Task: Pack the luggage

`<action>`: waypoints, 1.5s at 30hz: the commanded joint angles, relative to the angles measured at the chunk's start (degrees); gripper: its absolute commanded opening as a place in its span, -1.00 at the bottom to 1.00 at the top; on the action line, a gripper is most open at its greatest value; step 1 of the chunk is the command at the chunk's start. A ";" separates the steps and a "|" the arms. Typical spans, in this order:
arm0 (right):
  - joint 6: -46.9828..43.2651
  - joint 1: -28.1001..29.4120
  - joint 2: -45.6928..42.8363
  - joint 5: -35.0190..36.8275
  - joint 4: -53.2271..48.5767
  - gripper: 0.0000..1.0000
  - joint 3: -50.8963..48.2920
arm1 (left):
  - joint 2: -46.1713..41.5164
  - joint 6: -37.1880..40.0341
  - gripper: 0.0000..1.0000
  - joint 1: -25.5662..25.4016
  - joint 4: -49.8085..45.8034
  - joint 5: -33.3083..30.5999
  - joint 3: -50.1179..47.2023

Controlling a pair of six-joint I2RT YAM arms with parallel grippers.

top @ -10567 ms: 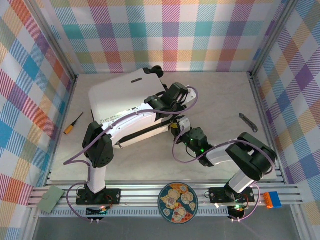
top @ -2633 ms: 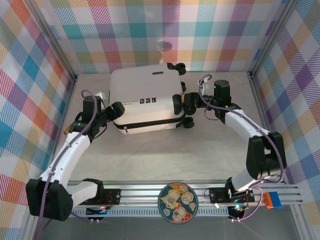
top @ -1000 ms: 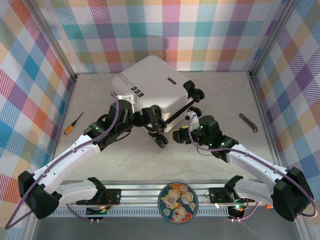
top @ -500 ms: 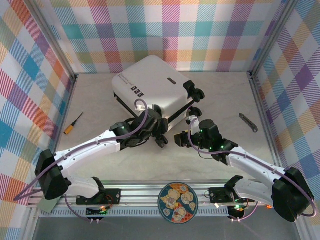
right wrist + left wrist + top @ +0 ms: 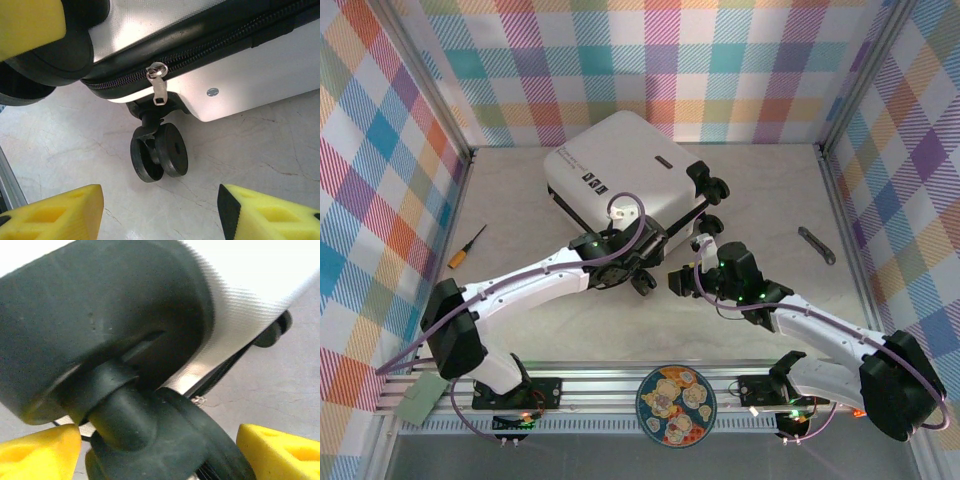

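Evidently left claw [image 5: 159,454] open astride luggage [image 5: 260,285] wheel [image 5: 140,427]; right claw [image 5: 160,212] open.

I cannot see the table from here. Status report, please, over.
Left gripper open astride a wheel; right gripper open, facing zipper pull. Luggage closed, lying flat. Screwdriver well aside.

Bright, even light w/ glare on luggage [image 5: 260,275].
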 commanded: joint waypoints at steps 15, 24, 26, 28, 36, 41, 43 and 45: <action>-2.16 1.22 11.13 -0.50 23.31 0.11 -3.72 | 0.48 2.48 -0.35 -0.50 -6.16 -4.80 2.46; 2.00 1.54 16.49 -0.38 27.56 0.11 -1.01 | 1.16 4.22 0.24 -0.42 -6.89 -3.92 2.91; 2.63 1.70 17.31 -0.19 27.53 0.10 -0.72 | 1.55 4.59 0.36 -0.41 -7.45 -3.66 3.48; 3.06 1.91 17.61 0.27 27.57 0.11 -0.85 | 1.66 4.86 0.43 -0.33 -7.56 -3.50 3.55; 3.12 2.53 17.08 0.94 27.34 0.10 -1.57 | 2.78 5.81 0.43 1.29 -4.91 -1.00 2.56; 3.25 2.63 16.52 1.47 27.02 0.10 -2.39 | 4.03 6.50 0.28 2.18 -4.01 0.29 2.41; 3.06 2.71 16.17 1.87 26.77 0.11 -2.63 | 4.30 6.61 0.16 2.47 -3.96 0.39 2.41; 2.99 2.67 15.69 2.24 26.58 0.11 -2.83 | 4.34 6.70 -0.06 2.70 -4.10 0.30 2.40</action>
